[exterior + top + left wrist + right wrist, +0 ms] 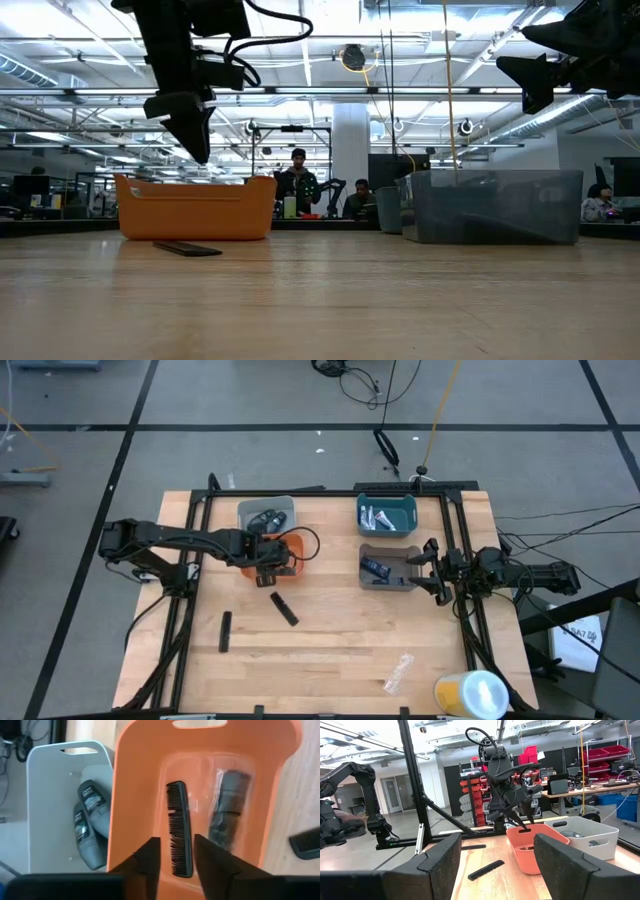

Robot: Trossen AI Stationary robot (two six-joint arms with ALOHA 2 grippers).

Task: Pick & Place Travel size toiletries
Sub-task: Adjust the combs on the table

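— Orange bin (135, 795) holds a black comb (179, 827), right under the left end effector (176, 855), fingers apart, gripping nothing.
— And the right end effector (428, 570)?
— Fingers apart over the worktop (330, 640), beside the grey-brown bin (392, 552).

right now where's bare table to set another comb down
The front strip between the black comb and the wrapper is bare, as is the middle gap between the orange bin and brown bin. The back is crowded with bins; the left end effector hangs over the orange one.
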